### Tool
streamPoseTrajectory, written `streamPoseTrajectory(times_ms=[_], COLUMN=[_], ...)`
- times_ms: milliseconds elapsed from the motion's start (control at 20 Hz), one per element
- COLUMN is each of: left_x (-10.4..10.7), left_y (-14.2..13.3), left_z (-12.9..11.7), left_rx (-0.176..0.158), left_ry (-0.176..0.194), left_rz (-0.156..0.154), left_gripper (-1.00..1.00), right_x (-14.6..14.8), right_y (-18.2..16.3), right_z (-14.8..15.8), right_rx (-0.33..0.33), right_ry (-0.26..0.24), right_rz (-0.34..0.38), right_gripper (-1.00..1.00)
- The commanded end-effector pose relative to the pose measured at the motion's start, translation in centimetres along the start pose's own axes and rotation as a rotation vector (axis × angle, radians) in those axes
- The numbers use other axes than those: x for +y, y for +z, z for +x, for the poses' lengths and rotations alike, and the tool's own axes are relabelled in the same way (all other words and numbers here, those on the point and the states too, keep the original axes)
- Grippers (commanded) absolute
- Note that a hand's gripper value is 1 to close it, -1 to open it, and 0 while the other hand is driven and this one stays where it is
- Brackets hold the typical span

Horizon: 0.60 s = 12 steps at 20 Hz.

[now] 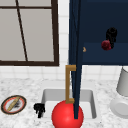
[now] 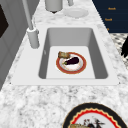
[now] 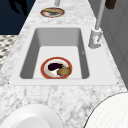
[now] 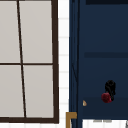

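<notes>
Your right hand (image 1: 111,34) is inside the open wall cabinet (image 1: 105,53), fingers curled around a dark red ball (image 1: 106,45) above its shelf. Your left hand (image 1: 39,109) hangs left of the sink (image 1: 86,96), fingers curled, holding nothing. No readable writing anywhere.

Front cam faces the sink (image 1: 87,96) head-on, taking in counter, window (image 1: 27,32) and open cabinet (image 1: 105,30) above. Upper cam faces the same wall, aimed higher and closer; both share the window (image 4: 27,57), the cabinet (image 4: 105,50) and its door handle (image 4: 70,117). Left & right side cams look down along the counter from opposite ends, fairly close; both share the basin (image 2: 72,37) (image 3: 57,37), faucet (image 2: 32,35) (image 3: 96,35) and the plate (image 2: 71,63) (image 3: 56,68) in it.
</notes>
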Motion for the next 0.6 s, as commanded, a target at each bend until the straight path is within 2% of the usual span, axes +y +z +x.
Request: streamPoseTrajectory(times_ms=[0,250,450,550], left_x=[0.0,0.0,0.0,0.0], left_y=[0.0,0.0,0.0,0.0], left_z=[0.0,0.0,0.0,0.0], left_rx=[0.0,0.0,0.0,0.0], left_ry=[0.0,0.0,0.0,0.0], left_rz=[0.0,0.0,0.0,0.0], left_gripper=[0.0,0.0,0.0,0.0], right_x=[-0.7,-1.5,-1.8,-0.9], right_y=[-3.6,-8.4,-13.2,-13.9], right_z=[2.2,4.1,3.5,2.3], right_rx=[0.033,0.076,0.048,0.017], right_ry=[0.009,0.04,0.031,0.034], right_rz=[-0.003,-0.051,-0.058,-0.086], right_gripper=[1.0,1.0,1.0,1.0])
